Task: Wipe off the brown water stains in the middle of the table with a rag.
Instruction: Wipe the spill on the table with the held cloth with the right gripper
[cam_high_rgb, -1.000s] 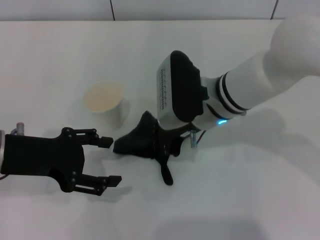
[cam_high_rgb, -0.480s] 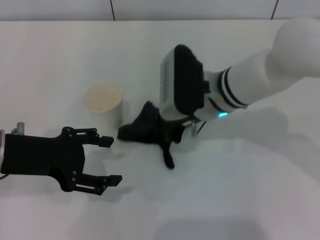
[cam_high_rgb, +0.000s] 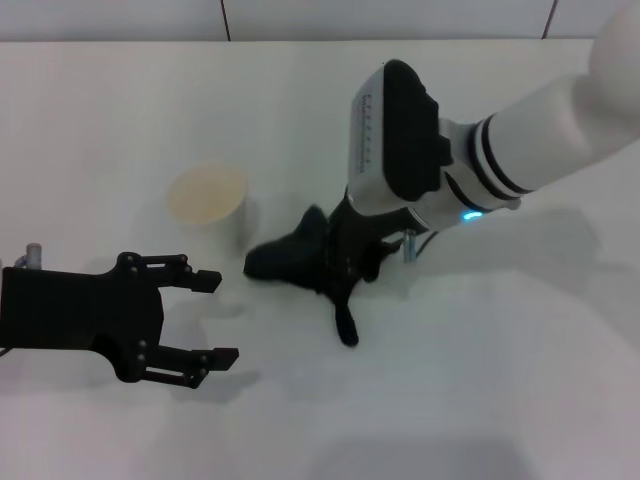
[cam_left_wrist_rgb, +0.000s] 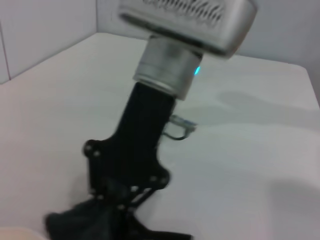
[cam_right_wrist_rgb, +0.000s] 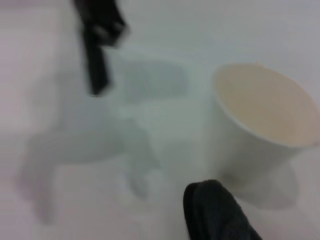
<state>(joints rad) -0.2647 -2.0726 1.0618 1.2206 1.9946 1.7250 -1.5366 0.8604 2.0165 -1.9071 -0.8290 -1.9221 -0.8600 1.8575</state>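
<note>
The black rag (cam_high_rgb: 285, 258) lies bunched on the white table (cam_high_rgb: 500, 400) near the middle, with a thin tail (cam_high_rgb: 345, 325) trailing toward me. My right gripper (cam_high_rgb: 340, 262) comes down from the right and is shut on the rag, pressing it on the tabletop. The left wrist view shows this gripper (cam_left_wrist_rgb: 122, 197) pinched into the rag (cam_left_wrist_rgb: 92, 220). A corner of the rag (cam_right_wrist_rgb: 215, 212) shows in the right wrist view. My left gripper (cam_high_rgb: 218, 318) is open and empty at the near left, apart from the rag. The brown water stains are not in view.
A white paper cup (cam_high_rgb: 212, 205) with a cream inside stands upright just left of the rag; it also shows in the right wrist view (cam_right_wrist_rgb: 260, 125). One left fingertip (cam_right_wrist_rgb: 97, 55) shows there too. A tiled wall (cam_high_rgb: 380, 18) runs behind the table's far edge.
My right gripper has dragged the rag a little to the right and away from me across the table. The left gripper has barely moved.
</note>
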